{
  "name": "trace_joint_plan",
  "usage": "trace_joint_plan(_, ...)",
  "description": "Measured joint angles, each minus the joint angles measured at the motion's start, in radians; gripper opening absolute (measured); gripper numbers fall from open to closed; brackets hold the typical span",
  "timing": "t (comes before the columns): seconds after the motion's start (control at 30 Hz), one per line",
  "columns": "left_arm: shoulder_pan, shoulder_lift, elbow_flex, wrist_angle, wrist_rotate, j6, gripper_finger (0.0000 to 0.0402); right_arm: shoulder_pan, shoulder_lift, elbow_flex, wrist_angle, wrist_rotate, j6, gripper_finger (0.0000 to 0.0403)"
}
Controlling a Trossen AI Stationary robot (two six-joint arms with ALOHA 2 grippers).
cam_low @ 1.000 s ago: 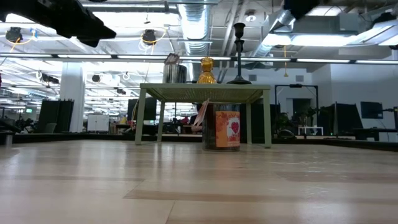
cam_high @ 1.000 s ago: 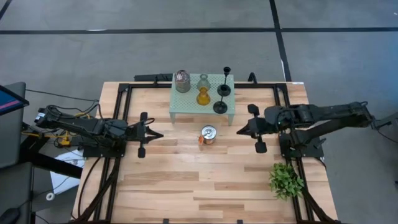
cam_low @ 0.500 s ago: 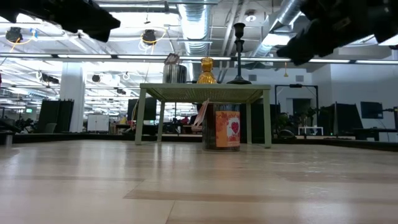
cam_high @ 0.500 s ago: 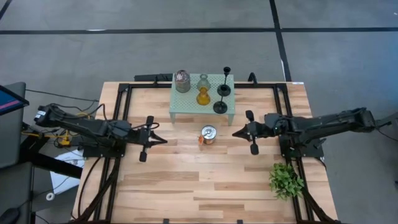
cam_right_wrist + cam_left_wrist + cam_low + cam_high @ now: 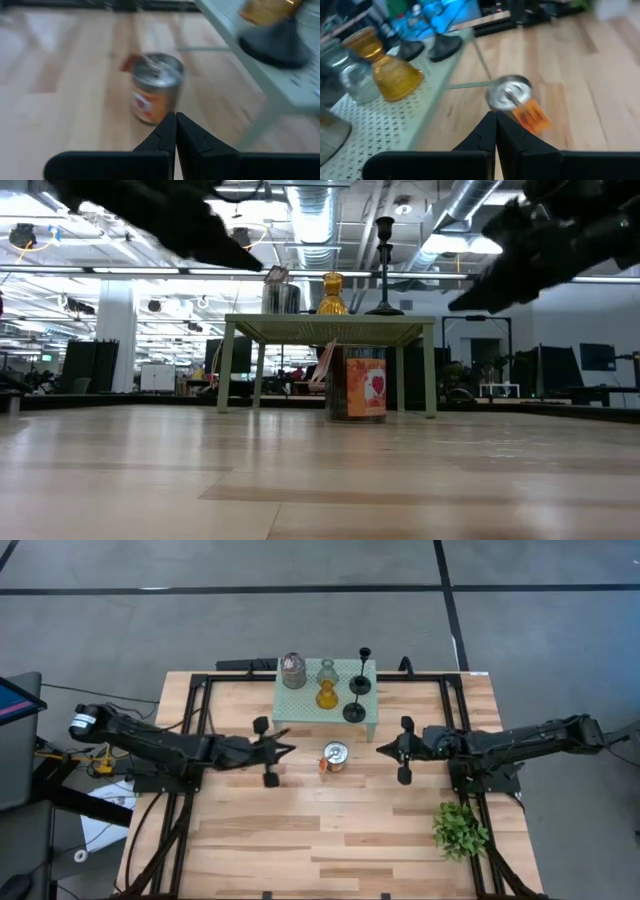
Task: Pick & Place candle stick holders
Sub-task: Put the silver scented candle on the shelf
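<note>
Orange-and-silver tin (image 5: 334, 757) stands upright on the wooden table (image 5: 300, 840), just in front of the pale green mesh stand (image 5: 290, 710) and apart from it; of the candle stick holders seen here, it is the only one not yet up on that stand. On the stand sit the silvery jar (image 5: 293, 670), the clear glass holder (image 5: 327, 671), the amber glass holder (image 5: 326, 695) and the black slim-stemmed stick (image 5: 362, 670), with a dark round base (image 5: 354, 713) near the stand's front edge.

Both arms point at the tin from opposite sides. The left gripper (image 5: 284, 749) hovers to one side of the tin with its two fingers pressed together and holding nothing; the right gripper (image 5: 383, 750) faces it from the other side of the tin, likewise closed and empty. Neither touches the tin.

The step in hand looks like the approach for a grasp on the tin. To do it well, one gripper should spread its fingers wide before closing in, since the tin looks broad for shut jaws, then descend so the pads meet the tin's side wall at mid height. A tab or label sticks out beside the tin; the pads should avoid it. The other arm is best kept back, and the lift should clear the stand's edge before the tin is set among the crowded holders. The leafy green plant (image 5: 460, 828) stands well away from the tin.
</note>
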Motion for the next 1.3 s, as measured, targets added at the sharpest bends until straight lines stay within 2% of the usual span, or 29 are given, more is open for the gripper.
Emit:
trace_joint_plan(0.1,0.047,0.047,0.063,0.006,0.028,-0.098,0.0005,0.000,0.000,-0.022,-0.002,0.081,0.000,0.0000)
trace_joint_plan(0.23,0.108,0.095,0.121,0.002,0.140,-0.226,0.0005,0.002,0.000,-0.052,-0.003,0.090,0.000,0.0000)
trace_joint_plan(0.33,0.120,0.129,0.151,0.001,0.144,-0.258,0.0004,0.010,0.000,-0.079,-0.002,0.090,0.000,0.0000)
trace_joint_plan(0.5,0.108,0.156,0.210,-0.046,0.066,-0.270,0.0004,0.034,0.000,-0.115,0.018,0.092,0.025,0.0000)
trace_joint_plan(0.63,0.087,0.154,0.281,-0.260,-0.080,-0.422,0.0004,0.058,0.000,-0.139,0.049,0.092,0.069,0.0000)
trace_joint_plan(0.73,0.052,0.163,0.319,-0.303,-0.093,-0.531,0.0003,0.076,0.000,-0.141,0.050,0.093,0.093,0.0000)
trace_joint_plan(0.87,-0.020,0.206,0.374,-0.302,-0.095,-0.599,0.0003,0.091,0.000,-0.141,0.049,0.093,0.077,0.0000)
trace_joint_plan(1.07,-0.120,0.351,0.474,-0.300,-0.143,-0.679,0.0003,0.094,0.000,-0.141,0.048,0.093,0.062,0.0000)
trace_joint_plan(1.3,-0.093,0.450,0.494,-0.314,-0.128,-0.840,0.0003,0.094,0.000,-0.140,0.029,0.091,0.059,0.0000)
